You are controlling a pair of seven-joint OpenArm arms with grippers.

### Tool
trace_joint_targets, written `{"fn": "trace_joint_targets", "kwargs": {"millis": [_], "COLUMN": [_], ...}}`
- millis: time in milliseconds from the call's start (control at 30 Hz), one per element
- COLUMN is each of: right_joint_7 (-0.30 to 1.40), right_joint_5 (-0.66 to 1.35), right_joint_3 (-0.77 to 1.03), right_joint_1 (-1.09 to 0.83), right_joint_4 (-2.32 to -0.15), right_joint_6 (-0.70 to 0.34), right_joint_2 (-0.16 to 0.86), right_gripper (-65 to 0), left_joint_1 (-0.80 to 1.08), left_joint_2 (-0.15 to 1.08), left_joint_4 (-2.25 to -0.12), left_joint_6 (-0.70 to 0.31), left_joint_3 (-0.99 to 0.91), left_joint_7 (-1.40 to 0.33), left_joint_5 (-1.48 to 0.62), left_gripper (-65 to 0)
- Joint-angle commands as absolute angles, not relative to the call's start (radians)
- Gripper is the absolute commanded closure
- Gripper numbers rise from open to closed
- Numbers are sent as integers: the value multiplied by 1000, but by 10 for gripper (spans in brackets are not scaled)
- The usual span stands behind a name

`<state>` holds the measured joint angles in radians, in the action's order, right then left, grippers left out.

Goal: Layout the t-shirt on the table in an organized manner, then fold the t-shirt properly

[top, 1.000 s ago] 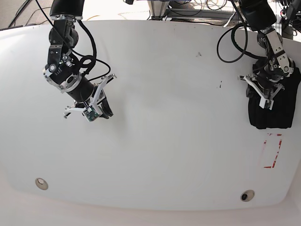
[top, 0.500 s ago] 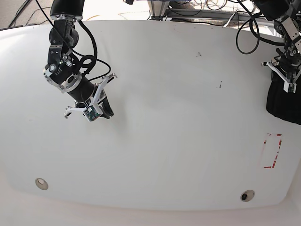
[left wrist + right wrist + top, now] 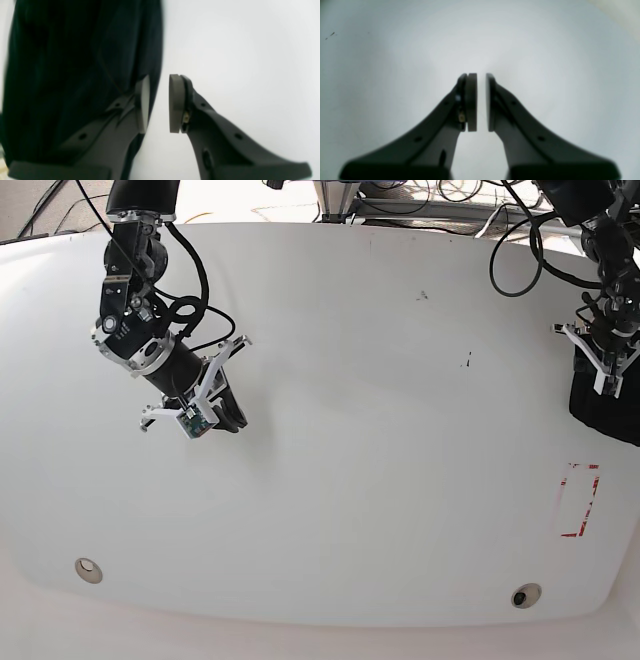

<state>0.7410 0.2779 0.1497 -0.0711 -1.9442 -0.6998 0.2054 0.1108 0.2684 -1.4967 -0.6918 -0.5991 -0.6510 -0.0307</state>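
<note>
The black t-shirt (image 3: 612,418) lies folded into a compact rectangle at the far right edge of the white table (image 3: 380,430), partly cut off by the frame. My left gripper (image 3: 605,380) hangs over its upper left edge. In the left wrist view the t-shirt (image 3: 75,62) fills the left side behind one finger, and the left gripper (image 3: 159,82) stands narrowly open with only bare table showing in the gap. My right gripper (image 3: 232,418) hovers over bare table at the left. In its wrist view the right gripper (image 3: 481,82) is shut, with just a sliver between the pads and nothing in them.
A red rectangular tape mark (image 3: 580,500) lies just below the t-shirt. Two small round holes (image 3: 88,569) (image 3: 525,595) sit near the front edge. Small dark specks (image 3: 467,361) mark the table's right half. Cables hang behind the back edge.
The left arm and the t-shirt have shifted right, to the table's right edge, so the t-shirt is now partly out of frame. The right arm has barely moved.
</note>
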Motion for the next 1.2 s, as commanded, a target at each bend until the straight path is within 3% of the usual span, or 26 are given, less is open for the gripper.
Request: {"fn": "trace_joint_targets", "kwargs": {"millis": [0,300,667,1000,1167], "right_joint_7": [716,682,286,-70,-128], "right_joint_5": [295,182,-61,-79,-77], "right_joint_3": [154,151,157,229,259], "right_joint_1": [-58,-53,-90,-252,-355], "right_joint_4": [-1965,-1962,-1796,-1693,-1721], "right_joint_6": [-698,-696,-690,-513,-479], "right_joint_2": [216,211,143,148,148], "right_gripper": [-55,-55,-55,-54,-54], "left_joint_1": [99,68,139,318,417], "left_joint_2": [257,133,56,97,105], "left_joint_4": [-1593,-1773,-1776,-1782,-1802], "left_joint_6": [-698,-668,-443,-357,-338], "left_joint_3": [-573,-478,-329,-196,-199], "left_joint_7": [-628,-596,-236,5,53], "left_joint_5": [-50,-47,-45,-45,-45], "left_gripper": [-122,-122,-122,-122,-122]}}
